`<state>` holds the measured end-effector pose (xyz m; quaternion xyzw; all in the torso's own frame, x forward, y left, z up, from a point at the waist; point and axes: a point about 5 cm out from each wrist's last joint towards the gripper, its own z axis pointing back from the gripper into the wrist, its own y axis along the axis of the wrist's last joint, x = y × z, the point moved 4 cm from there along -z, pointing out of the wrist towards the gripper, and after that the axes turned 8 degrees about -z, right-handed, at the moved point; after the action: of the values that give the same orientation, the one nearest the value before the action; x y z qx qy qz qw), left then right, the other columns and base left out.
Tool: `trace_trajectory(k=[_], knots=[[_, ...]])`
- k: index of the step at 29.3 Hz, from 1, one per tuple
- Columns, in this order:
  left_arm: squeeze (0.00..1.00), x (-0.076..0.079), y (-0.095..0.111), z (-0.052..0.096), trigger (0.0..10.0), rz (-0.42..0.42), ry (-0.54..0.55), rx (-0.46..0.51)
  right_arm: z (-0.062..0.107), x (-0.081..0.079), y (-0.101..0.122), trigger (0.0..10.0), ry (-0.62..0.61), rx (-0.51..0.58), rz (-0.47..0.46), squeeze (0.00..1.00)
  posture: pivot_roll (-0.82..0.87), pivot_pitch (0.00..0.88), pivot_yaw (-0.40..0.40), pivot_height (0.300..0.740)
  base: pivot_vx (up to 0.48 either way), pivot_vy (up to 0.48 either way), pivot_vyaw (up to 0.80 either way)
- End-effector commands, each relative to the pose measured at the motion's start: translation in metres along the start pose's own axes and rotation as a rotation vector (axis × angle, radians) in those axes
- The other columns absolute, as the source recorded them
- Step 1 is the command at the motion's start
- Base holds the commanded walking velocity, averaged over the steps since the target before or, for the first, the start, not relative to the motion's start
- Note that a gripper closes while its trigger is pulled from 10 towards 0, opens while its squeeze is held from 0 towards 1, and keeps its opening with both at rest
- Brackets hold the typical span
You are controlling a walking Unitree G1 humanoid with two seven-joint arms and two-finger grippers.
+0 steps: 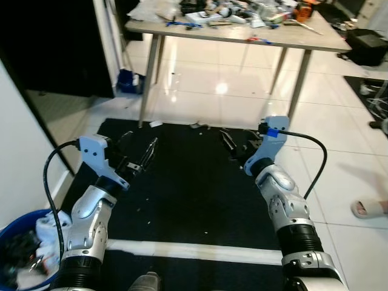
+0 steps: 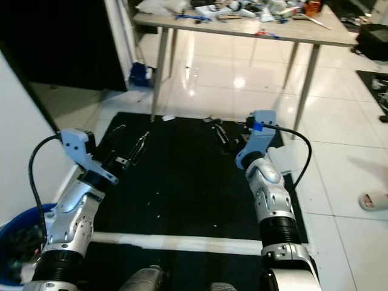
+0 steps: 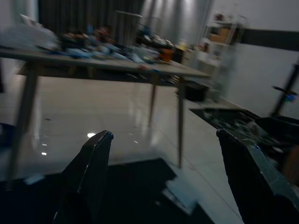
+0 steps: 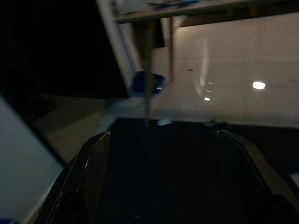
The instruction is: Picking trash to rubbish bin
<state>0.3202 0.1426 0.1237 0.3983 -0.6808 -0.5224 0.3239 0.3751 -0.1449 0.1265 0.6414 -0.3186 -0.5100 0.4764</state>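
A blue rubbish bin [image 1: 13,229] with several bits of waste inside stands at the lower left, beside my left arm. My left gripper [image 1: 140,144] hovers open over the black mat [image 1: 188,194], nothing between its fingers. My right gripper [image 1: 237,140] is also open and holds nothing, above the mat's far right part. A small white scrap [image 1: 156,124] and a grey piece [image 1: 197,126] lie at the mat's far edge. A white sheet of paper [image 2: 282,159] rests on the floor just right of my right arm.
A long table [image 1: 242,36] cluttered with several items stands beyond the mat on glossy white tiles. A blue object [image 1: 127,82] sits by its left leg. A white wall [image 1: 18,151] runs along my left. A person's slippered foot [image 1: 370,209] is at the right edge.
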Motion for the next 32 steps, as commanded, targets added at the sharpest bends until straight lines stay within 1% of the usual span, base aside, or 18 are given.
trace_trajectory(k=[1,32], knots=[[0.00,0.0046,-0.0020,-0.0023,10.0,0.010,-0.023,0.004,0.0019,0.0051,-0.0032,10.0,-0.015,-0.007,-0.003,0.00,0.04,0.000,-0.045,0.740,0.368,0.000,0.00],[0.00,0.0047,-0.0010,-0.0034,10.0,0.015,-0.048,0.013,0.0003,0.0048,-0.0024,10.0,-0.008,-0.007,-0.020,0.00,0.04,0.000,-0.044,0.740,0.383,0.000,0.00]])
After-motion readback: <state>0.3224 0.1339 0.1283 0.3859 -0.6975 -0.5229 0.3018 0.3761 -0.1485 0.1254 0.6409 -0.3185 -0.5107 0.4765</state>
